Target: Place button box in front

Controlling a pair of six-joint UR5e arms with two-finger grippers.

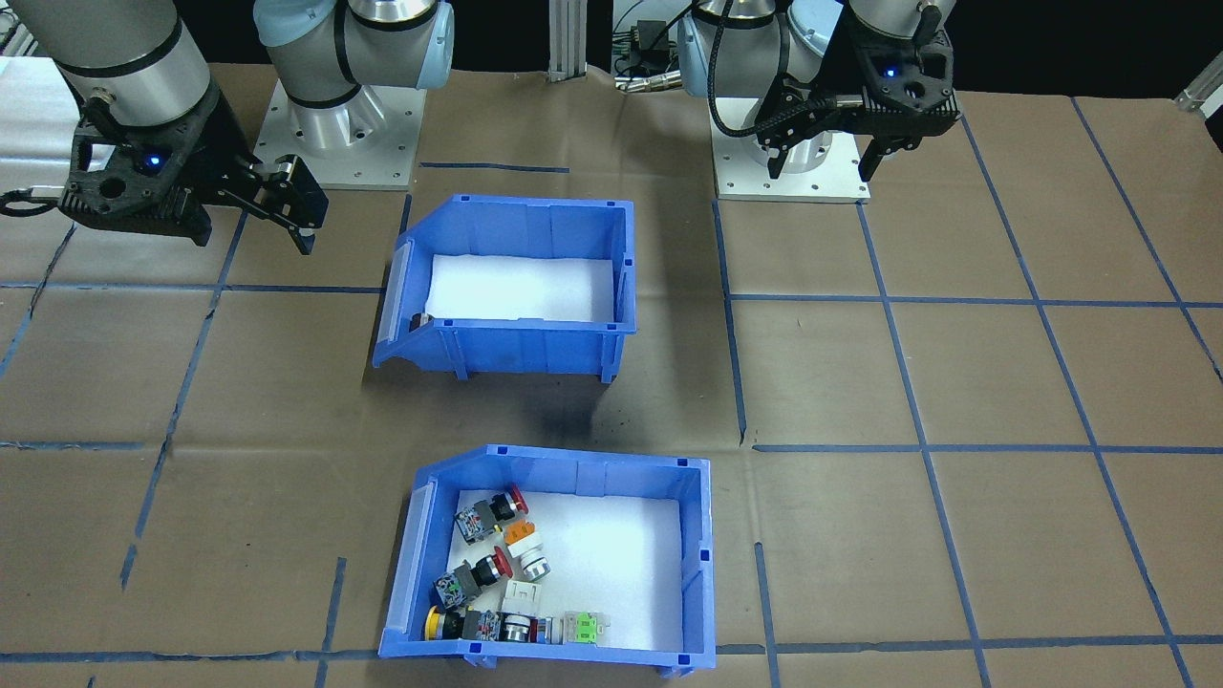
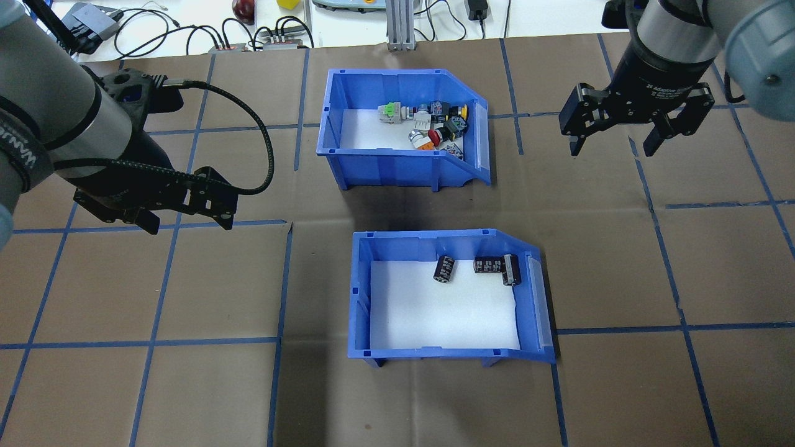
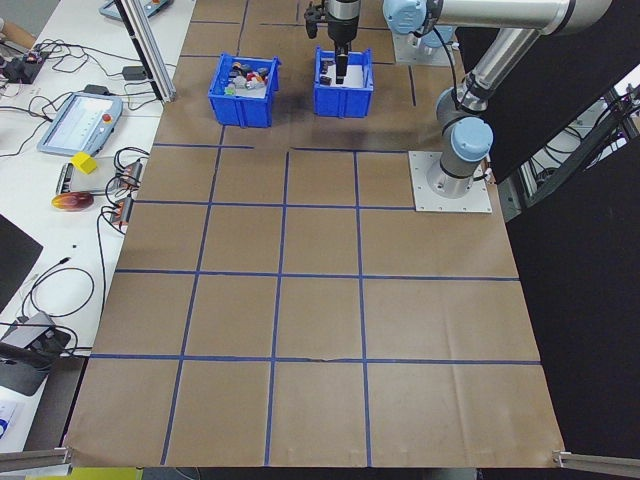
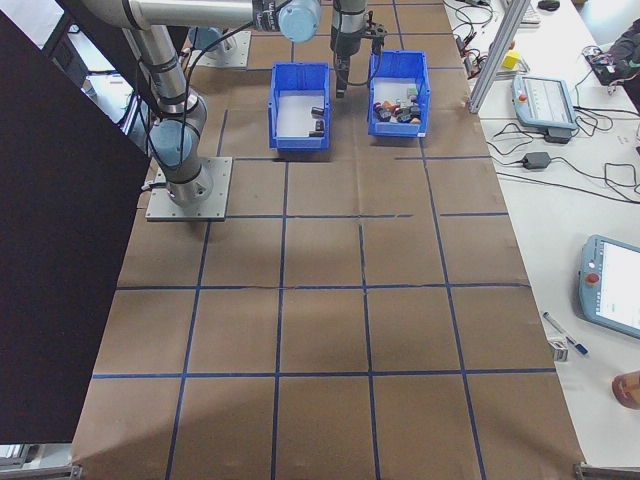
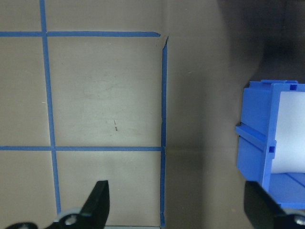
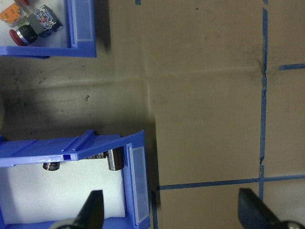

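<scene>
Two blue bins on the bench, both end effectors spread wide and empty.

The button box (image 2: 404, 127), with coloured push-buttons (image 2: 435, 124) piled toward its sloped lip, is seen on the far side of the bench (image 2: 186, 372) from the robot, apart from the capacitor bin (image 2: 447, 298) nearer the robot's base. The left end effector (image 2: 186, 217) is held above the bench to the left of both bins; the right end effector (image 2: 615, 139) is held to the right of the button box.
</scene>
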